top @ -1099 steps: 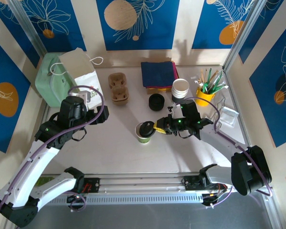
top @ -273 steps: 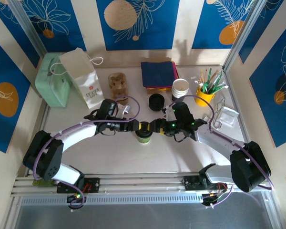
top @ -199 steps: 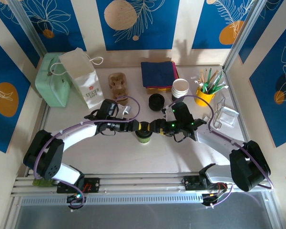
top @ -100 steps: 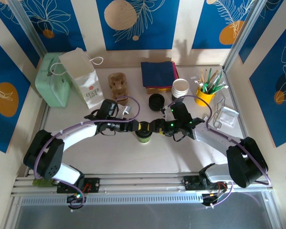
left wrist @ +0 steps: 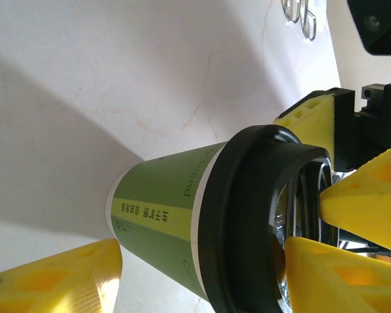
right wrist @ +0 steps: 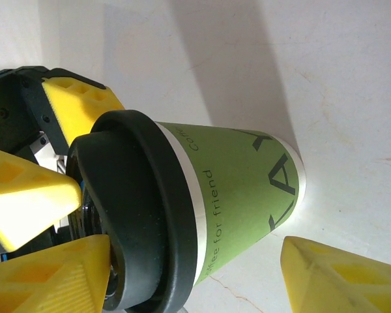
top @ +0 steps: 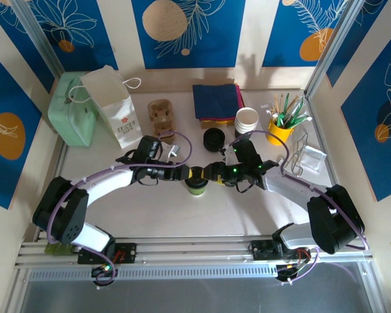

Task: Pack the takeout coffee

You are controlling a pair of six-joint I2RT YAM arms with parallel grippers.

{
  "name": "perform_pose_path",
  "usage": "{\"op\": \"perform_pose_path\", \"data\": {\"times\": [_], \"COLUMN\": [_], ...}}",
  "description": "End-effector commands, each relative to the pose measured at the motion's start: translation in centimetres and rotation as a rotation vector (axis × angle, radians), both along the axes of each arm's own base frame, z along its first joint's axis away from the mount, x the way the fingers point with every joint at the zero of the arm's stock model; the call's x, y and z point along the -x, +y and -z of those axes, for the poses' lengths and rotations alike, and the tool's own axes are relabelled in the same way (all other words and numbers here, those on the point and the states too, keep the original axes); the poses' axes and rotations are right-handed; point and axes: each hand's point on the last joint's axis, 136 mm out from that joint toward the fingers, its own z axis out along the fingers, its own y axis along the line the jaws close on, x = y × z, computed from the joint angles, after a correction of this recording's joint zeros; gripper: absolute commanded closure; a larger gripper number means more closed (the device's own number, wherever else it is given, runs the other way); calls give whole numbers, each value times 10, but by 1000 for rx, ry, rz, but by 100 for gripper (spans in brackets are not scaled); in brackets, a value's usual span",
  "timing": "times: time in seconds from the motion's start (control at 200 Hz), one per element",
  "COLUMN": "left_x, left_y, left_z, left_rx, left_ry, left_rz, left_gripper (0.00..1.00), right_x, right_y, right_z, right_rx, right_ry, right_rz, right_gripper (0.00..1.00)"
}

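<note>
coffee count: one takeout coffee (top: 195,188), lid on, standing upright mid-way across the table (top: 150,212), right between the two grippers
left gripper (top: 190,173): jaws spread wide and turned on edge, so one finger is up at the lid and one down by the base; not clamping anything
right gripper (top: 207,175): same deal from the other side, wide open, nothing gripped
lid contact: honestly can't tell if the upper fingers touch it
stacks: one of white cups (top: 246,120), one of black lids (top: 214,139), side by side behind the coffee
containers: one yellow cup (top: 280,132) stuffed with sticks (top: 287,107); one paper bag (top: 111,104), inside hidden; one cardboard carrier (top: 161,114)
extras: one green case (top: 68,111), one pile of napkins (top: 215,99)
</note>
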Motion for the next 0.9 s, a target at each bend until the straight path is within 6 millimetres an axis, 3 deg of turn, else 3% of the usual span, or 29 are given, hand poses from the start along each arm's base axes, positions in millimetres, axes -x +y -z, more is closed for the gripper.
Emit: {"op": "perform_pose_path", "data": {"times": [0.0, 0.63, 0.73, 0.895], "left_x": [13, 10, 12, 13], "left_y": [26, 15, 12, 6], "left_z": [50, 32, 24, 7], "left_rx": [-168, -101, -84, -89], "left_ry": [80, 34, 21, -43], "left_rz": [-40, -24, -10, 8], "left_gripper": [35, 36, 36, 35], "right_x": [12, 27, 27, 20], "right_y": [-19, -21, -19, -15], "right_z": [34, 61, 54, 25], "right_rx": [95, 88, 77, 68], "right_ry": [116, 121, 103, 47], "right_rz": [57, 71, 59, 58], "right_gripper": [32, 33, 35, 35]}}
